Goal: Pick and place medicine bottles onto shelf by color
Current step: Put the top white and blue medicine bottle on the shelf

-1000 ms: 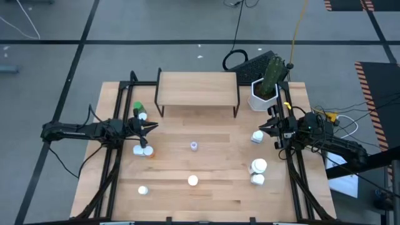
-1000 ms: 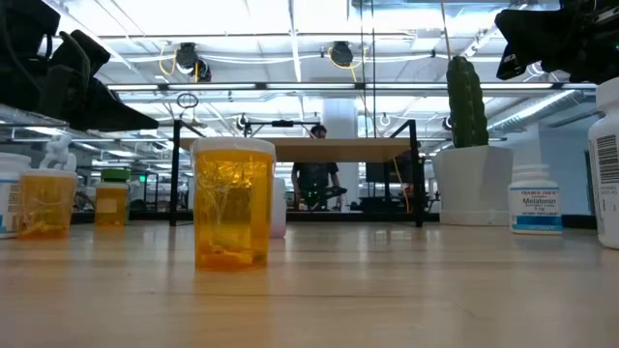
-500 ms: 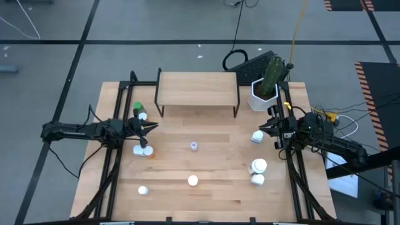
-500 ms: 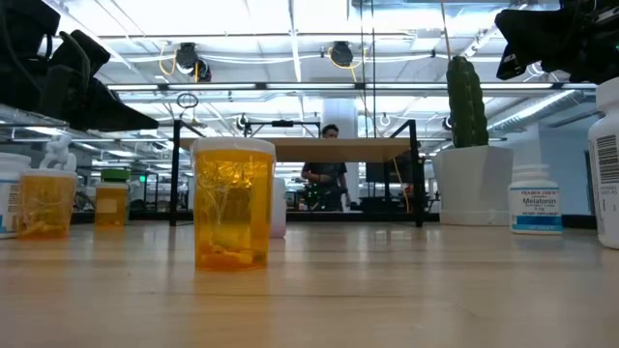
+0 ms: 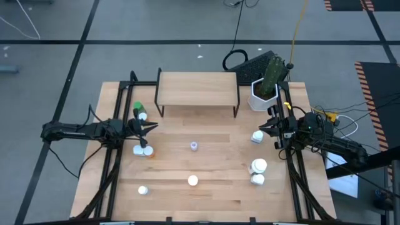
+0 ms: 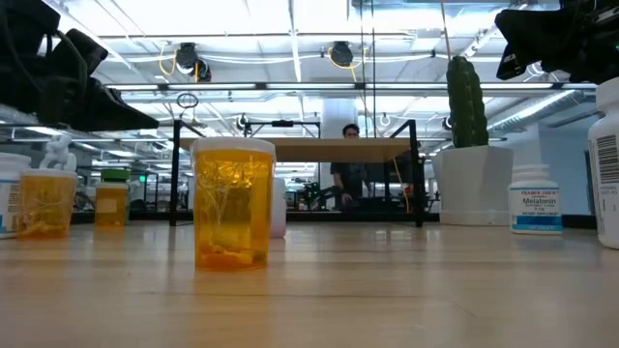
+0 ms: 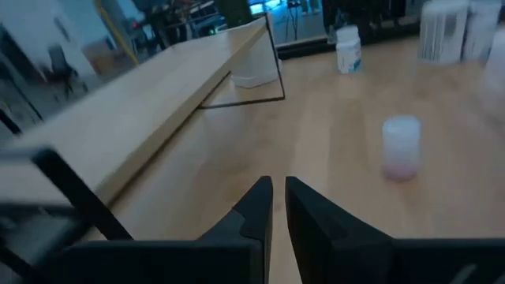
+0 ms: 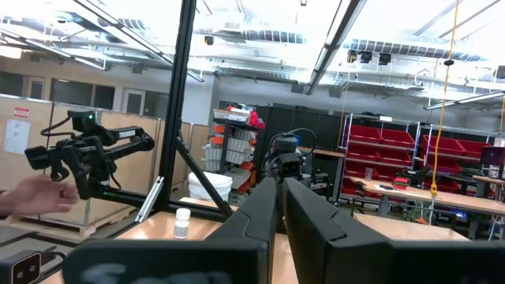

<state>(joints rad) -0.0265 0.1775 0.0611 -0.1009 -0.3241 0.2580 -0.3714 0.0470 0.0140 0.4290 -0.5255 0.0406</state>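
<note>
Around the empty shelf (image 5: 197, 88), pill bottles (image 5: 193, 180) stand scattered on the desk (image 5: 212, 169): light, rigid, smooth plastic, probably best pinched across the body. Left claw (image 5: 152, 125) and right claw (image 5: 263, 129) hover shut, empty.

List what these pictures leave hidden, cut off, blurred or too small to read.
- High view: labels on the medicine bottles are too small to read.
- Low view: the large white bottle is cut off by the right edge; the shelf top is edge-on, so its surface is unseen.
- Left wrist view: the small bottle is blurred.
- Right wrist view: the table lies mostly behind the right gripper.
</note>
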